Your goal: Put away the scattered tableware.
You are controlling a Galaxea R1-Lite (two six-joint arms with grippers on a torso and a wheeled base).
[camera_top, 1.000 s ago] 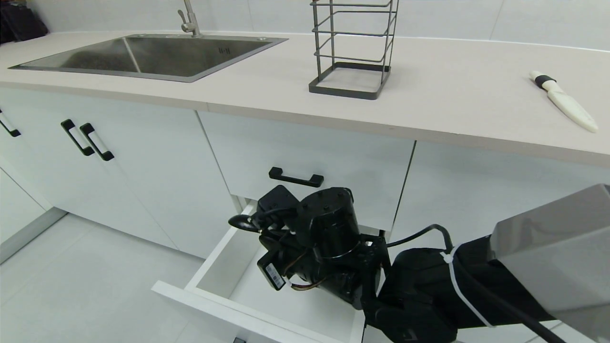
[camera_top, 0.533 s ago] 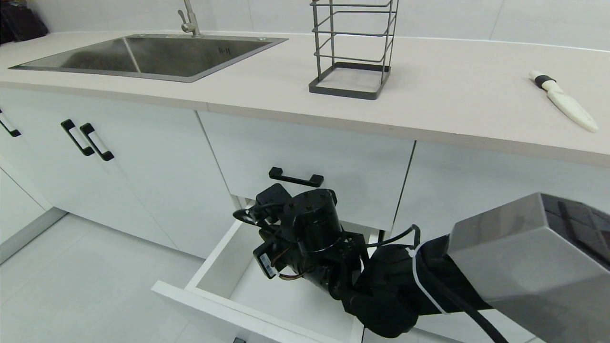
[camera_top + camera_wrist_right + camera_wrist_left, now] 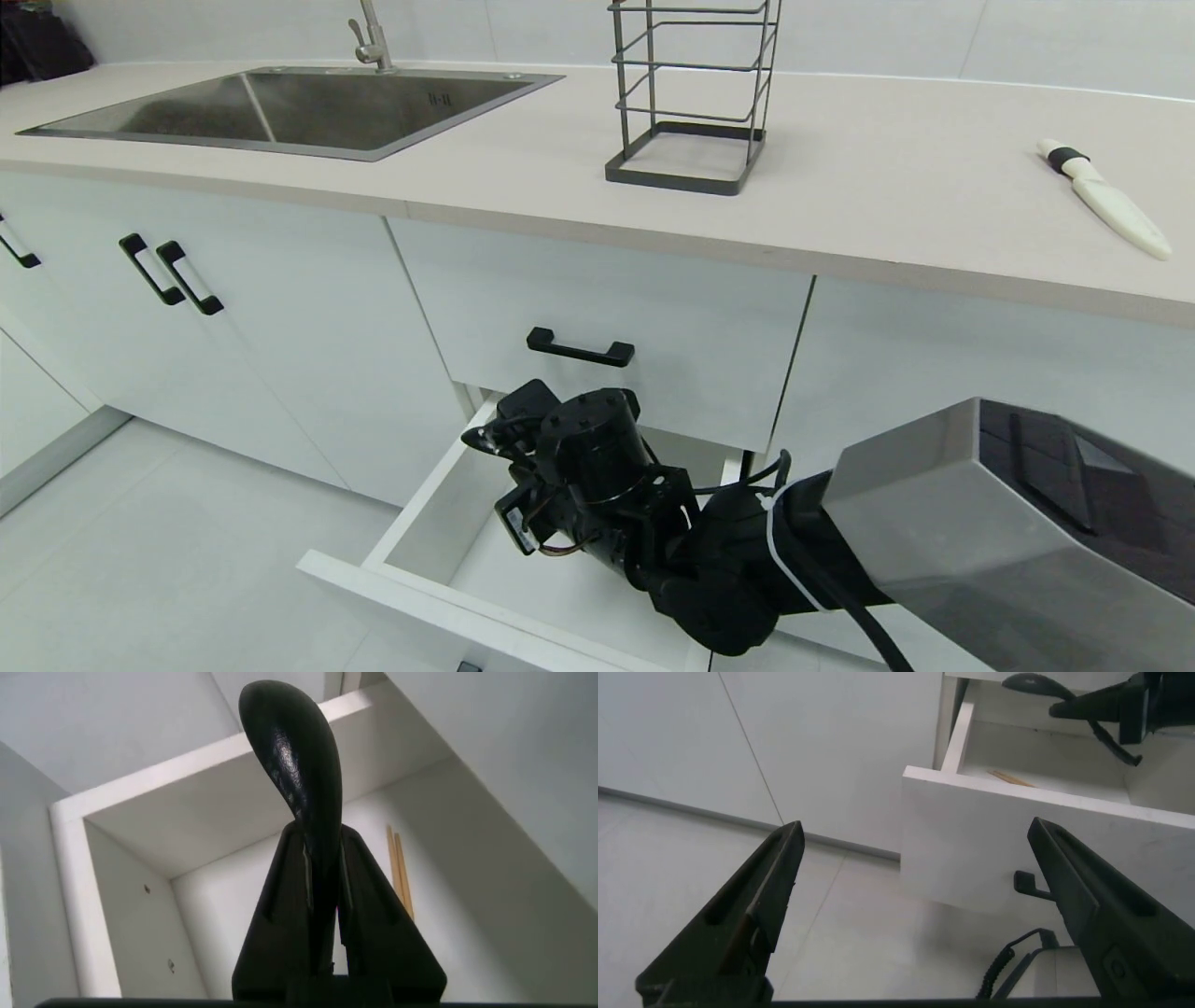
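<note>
While the right tool [image 3: 318,868] is closed tight on the handle of a black spoon [image 3: 294,756], one finger on each side, the spoon's bowl sticks out over the inside of the open drawer [image 3: 439,597], near its back left corner. A pair of wooden chopsticks [image 3: 400,873] lies on the drawer bottom. The left tool [image 3: 915,840] is wide open and holds nothing, low before the drawer front. On the worktop [image 3: 887,187] above, a white knife [image 3: 1106,199] lies well apart from a wire rack [image 3: 691,93].
</note>
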